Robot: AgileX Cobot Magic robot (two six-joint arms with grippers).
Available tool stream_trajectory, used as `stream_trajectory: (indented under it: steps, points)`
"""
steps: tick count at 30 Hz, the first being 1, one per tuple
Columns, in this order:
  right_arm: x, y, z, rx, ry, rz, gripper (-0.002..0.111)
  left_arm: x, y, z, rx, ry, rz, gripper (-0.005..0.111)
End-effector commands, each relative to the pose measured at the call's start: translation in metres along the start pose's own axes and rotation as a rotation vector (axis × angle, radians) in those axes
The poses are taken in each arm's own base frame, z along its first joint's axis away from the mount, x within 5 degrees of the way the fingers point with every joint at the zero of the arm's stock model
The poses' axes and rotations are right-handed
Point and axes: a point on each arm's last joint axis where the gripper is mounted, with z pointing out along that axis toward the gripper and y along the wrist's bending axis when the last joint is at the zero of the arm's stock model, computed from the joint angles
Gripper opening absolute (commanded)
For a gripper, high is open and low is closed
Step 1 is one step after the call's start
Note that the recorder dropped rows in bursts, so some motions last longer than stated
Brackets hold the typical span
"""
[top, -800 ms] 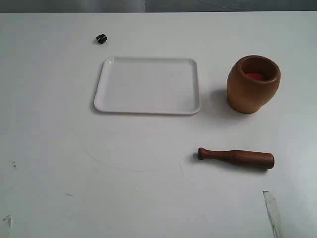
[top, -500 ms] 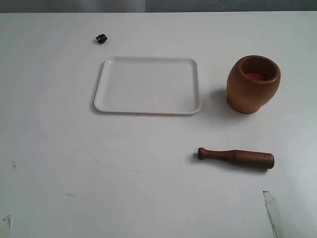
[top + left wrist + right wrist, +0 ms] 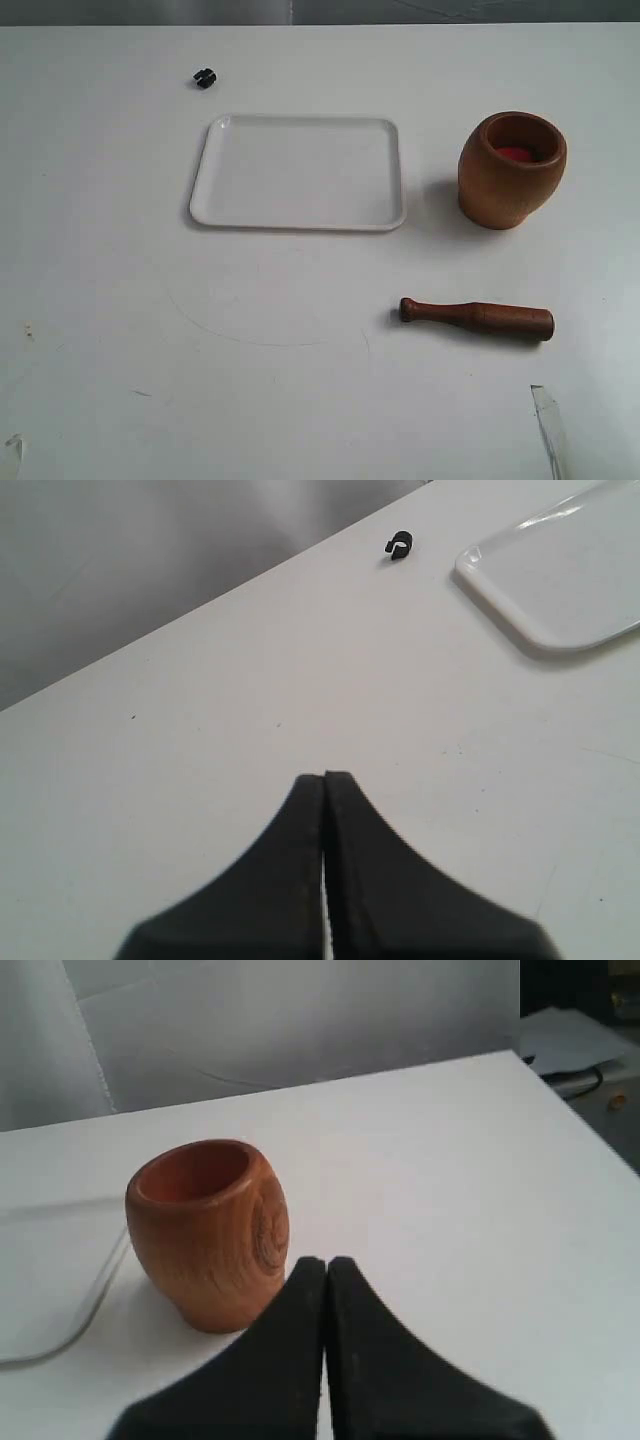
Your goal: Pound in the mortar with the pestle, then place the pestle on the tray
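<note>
Nothing has moved; the left pincer and right pincer are closed empty, and a clumsy grasp may roll the pestle away.

No shift can be made out between the earlier exterior pictures and now. The pestle at lower right of the frame, the mortar at upper right and the tray at upper centre keep the same places and poses on the worktop.
</note>
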Motion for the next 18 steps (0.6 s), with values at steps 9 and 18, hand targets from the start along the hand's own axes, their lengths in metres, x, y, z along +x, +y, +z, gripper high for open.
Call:
stream_trajectory:
  steps: [9,18]
  points:
    - [-0.065,0.004,-0.029,-0.205,-0.800,0.347,0.000,0.000,-0.001,0.000,0.008,-0.007,-0.012,0.000]
    - [-0.083,0.003,-0.052,-0.167,-1.126,0.203,0.000,0.000,-0.001,0.000,0.008,-0.007,-0.012,0.000]
